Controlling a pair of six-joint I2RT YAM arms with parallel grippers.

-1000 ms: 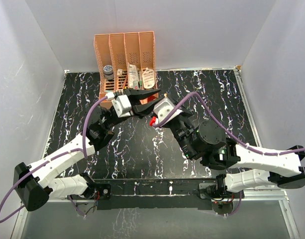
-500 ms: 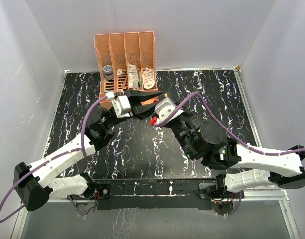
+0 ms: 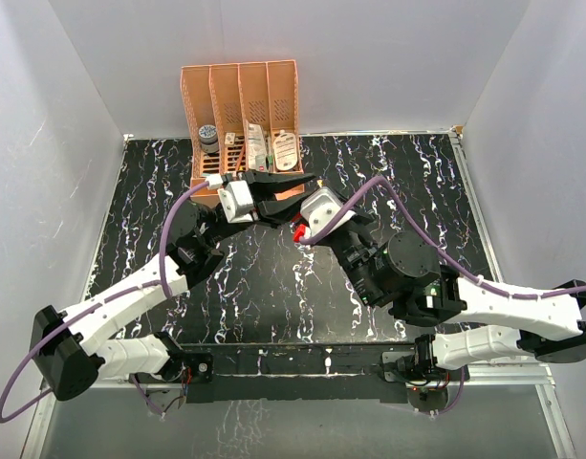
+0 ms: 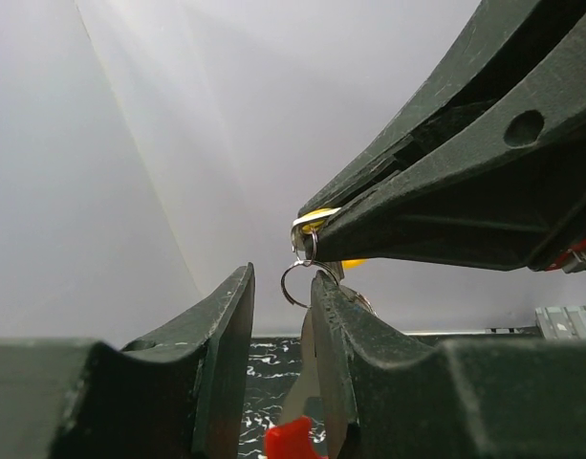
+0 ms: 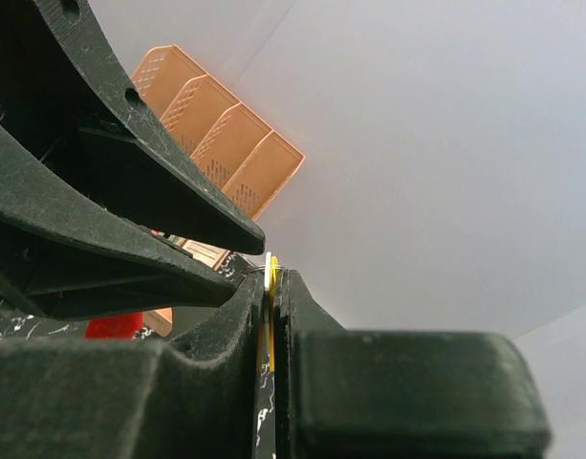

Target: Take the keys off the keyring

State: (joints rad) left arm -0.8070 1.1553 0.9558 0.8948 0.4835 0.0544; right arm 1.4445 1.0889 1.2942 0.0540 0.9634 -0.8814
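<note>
My right gripper (image 3: 307,199) is held above the table's middle, shut on the thin yellow key (image 5: 272,296) and a white-silver flat piece beside it, both seen edge-on. In the left wrist view the key (image 4: 318,214) shows at the right gripper's tips (image 4: 308,222). The wire keyring (image 4: 283,285) hangs just below them. The red-and-white tag (image 4: 294,440) dangles under the ring and also shows in the top view (image 3: 296,230). My left gripper (image 4: 283,279) is open, its tips on either side of the ring, which lies against the right finger (image 4: 340,325).
An orange rack (image 3: 243,105) with several slots stands at the back of the black marbled table (image 3: 417,182) and holds small items. It also shows in the right wrist view (image 5: 221,143). White walls enclose the table.
My left gripper has moved a little forward and right, up to the ring under the right gripper's tips, and its jaws look narrower. The right gripper has not moved.
</note>
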